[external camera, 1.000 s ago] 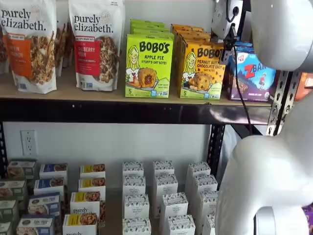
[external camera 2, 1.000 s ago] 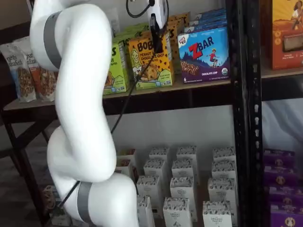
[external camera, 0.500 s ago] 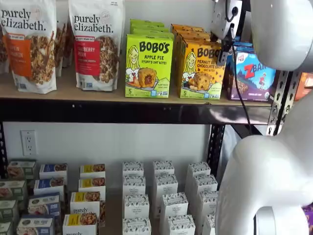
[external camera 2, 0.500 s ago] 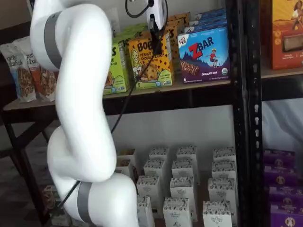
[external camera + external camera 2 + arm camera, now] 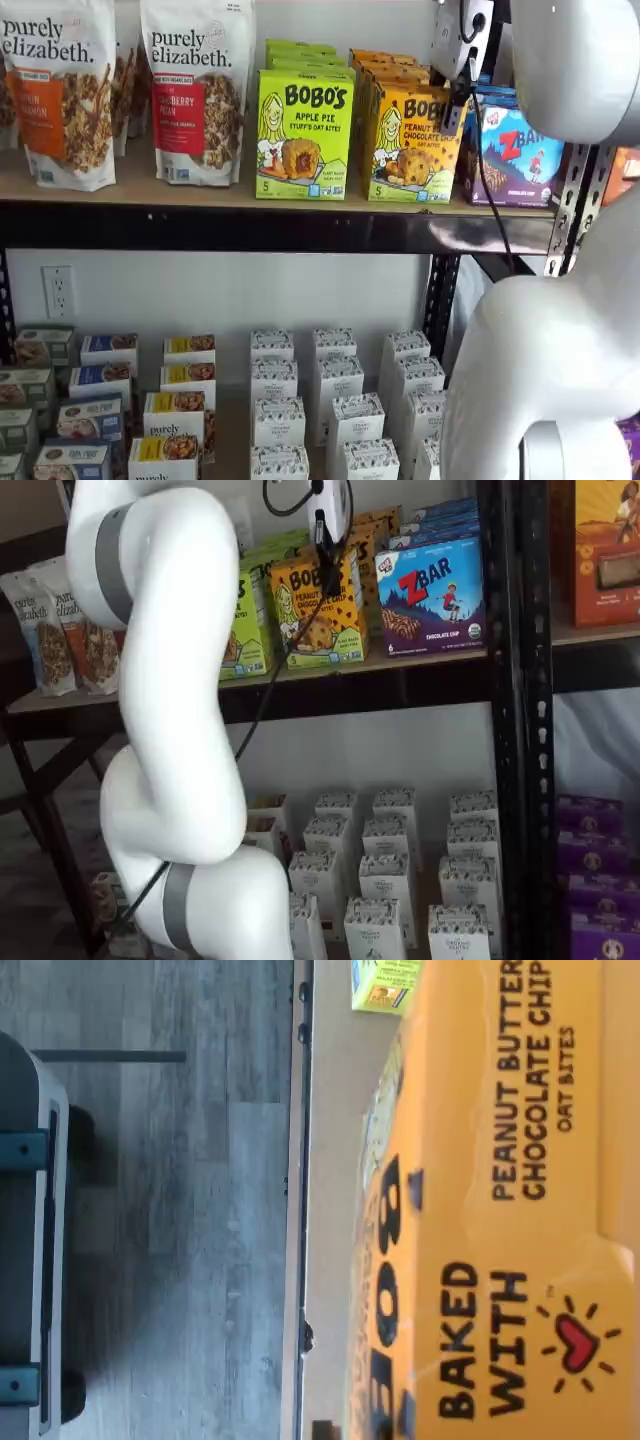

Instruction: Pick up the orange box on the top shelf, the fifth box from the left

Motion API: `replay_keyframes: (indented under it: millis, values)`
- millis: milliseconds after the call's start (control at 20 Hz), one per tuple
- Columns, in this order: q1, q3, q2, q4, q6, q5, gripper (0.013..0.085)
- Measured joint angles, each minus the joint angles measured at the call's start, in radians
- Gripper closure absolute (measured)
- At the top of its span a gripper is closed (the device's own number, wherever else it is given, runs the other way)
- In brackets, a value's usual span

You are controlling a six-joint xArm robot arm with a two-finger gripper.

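Tan top shelf (image 5: 200,190) held the orange box (image 5: 412,145); since earlier, the gripper (image 5: 328,535) stayed about as high above it, its jaw state hidden.

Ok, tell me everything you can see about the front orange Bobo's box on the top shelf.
The orange box is a yellow-orange cardboard carton, upright at the front of a row of alike cartons on the top shelf. Its face shows a cartoon woman and an oat bite, with "Peanut Butter Chocolate Chip" lettering. It stands between a green Bobo's Apple Pie box and a blue ZBar box. The gripper reaches its top; contact is unclear.
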Motion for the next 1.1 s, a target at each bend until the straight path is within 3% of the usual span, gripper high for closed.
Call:
replay_keyframes:
  millis: [1100]
  values:
    - [-0.003,0.008,-0.008,0.014,0.000,-0.013,0.0410]
